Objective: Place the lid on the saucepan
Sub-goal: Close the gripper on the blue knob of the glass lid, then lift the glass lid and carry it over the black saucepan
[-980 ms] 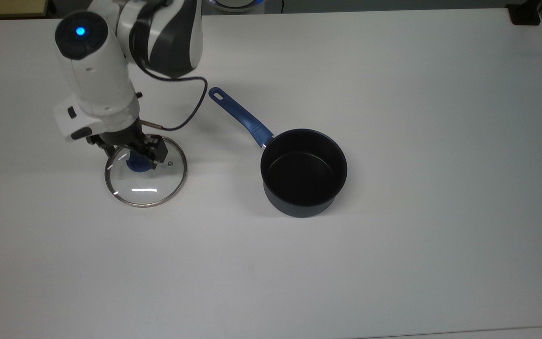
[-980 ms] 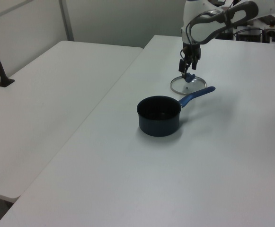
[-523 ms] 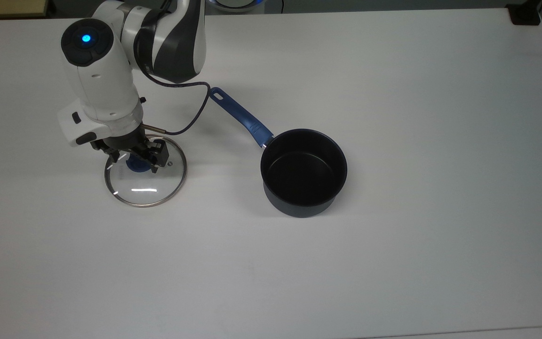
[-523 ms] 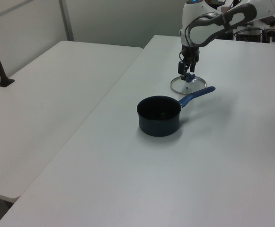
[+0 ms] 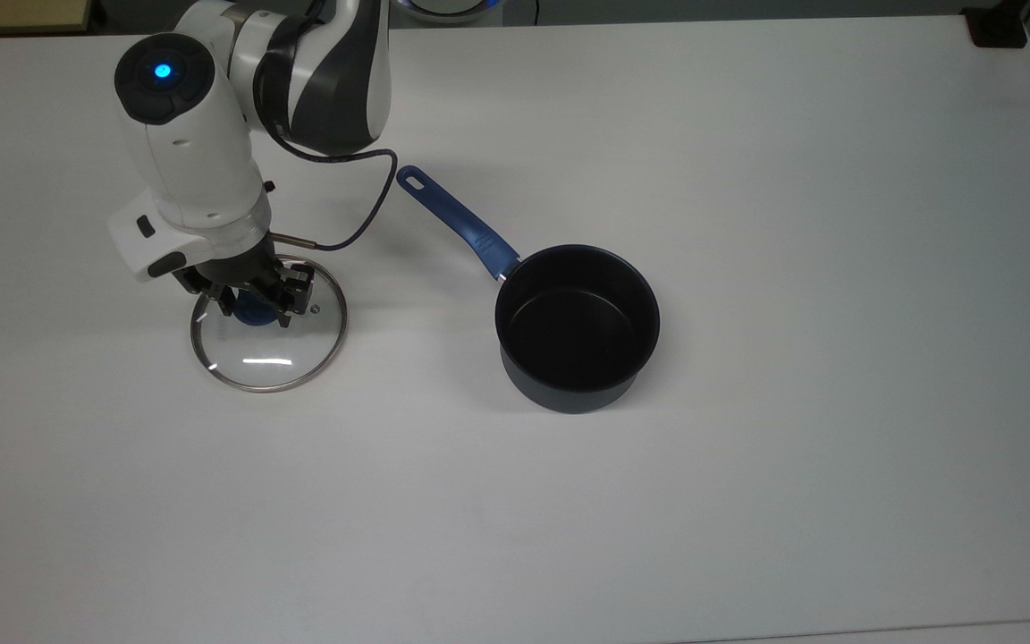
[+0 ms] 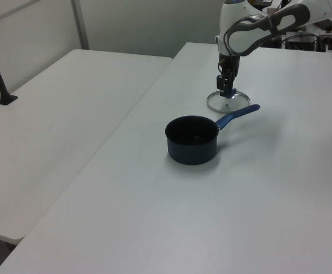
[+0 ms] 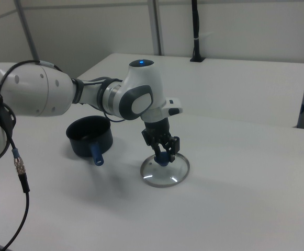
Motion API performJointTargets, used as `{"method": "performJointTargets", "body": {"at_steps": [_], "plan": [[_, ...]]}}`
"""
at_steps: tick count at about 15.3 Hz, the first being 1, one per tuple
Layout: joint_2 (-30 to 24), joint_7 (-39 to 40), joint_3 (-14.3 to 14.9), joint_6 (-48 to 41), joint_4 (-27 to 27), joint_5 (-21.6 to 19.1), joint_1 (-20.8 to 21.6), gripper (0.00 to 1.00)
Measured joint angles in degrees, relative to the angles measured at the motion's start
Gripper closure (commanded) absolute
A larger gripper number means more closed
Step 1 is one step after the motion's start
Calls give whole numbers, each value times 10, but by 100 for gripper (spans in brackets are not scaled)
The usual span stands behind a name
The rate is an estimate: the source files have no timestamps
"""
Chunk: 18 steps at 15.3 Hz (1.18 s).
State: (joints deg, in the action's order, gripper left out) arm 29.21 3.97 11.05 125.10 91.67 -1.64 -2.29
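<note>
Gripping is the business of the moment: the gripper (image 5: 255,301) sits right down on the blue knob (image 5: 251,312) of the glass lid (image 5: 268,337), and in the right view its fingers (image 7: 168,146) look drawn in close on either side of that knob, so I'd judge the pinch made, though I can't swear how firm it is. The lid lies flat on the white table (image 5: 747,447), rim down as far as I can tell, at about nine o'clock from the saucepan (image 5: 577,326) in the top view and well apart from it. The saucepan stands upright and empty, its blue handle (image 5: 456,222) running out towards ten o'clock, the slotted end near the arm's trailing cable (image 5: 363,206).

So this is the pick-up step, with the placing not yet done. What comes next, to my eye, calls for a straight lift to get the rim clear of the table, then a carry across towards three o'clock in the top view, high enough to pass over the pot's wall. The lid needs to stay level and centred over the opening before it goes down.
</note>
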Motion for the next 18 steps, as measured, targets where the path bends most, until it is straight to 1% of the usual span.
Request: {"method": "performJointTargets", "body": {"at_steps": [2, 6, 8, 10, 12, 16, 18], "plan": [[-1, 0, 0, -15, -4, 0, 0, 69], [-19, 0, 0, -126, -55, 0, 6, 71], [-32, -7, 0, -160, -75, 0, 19, 71], [-40, -30, 0, -175, -92, 0, 38, 71], [-44, -53, 2, -184, -106, 0, 69, 71], [-44, -108, 33, -185, -115, 0, 172, 71], [-44, -141, 38, -185, -115, 0, 212, 71]]}}
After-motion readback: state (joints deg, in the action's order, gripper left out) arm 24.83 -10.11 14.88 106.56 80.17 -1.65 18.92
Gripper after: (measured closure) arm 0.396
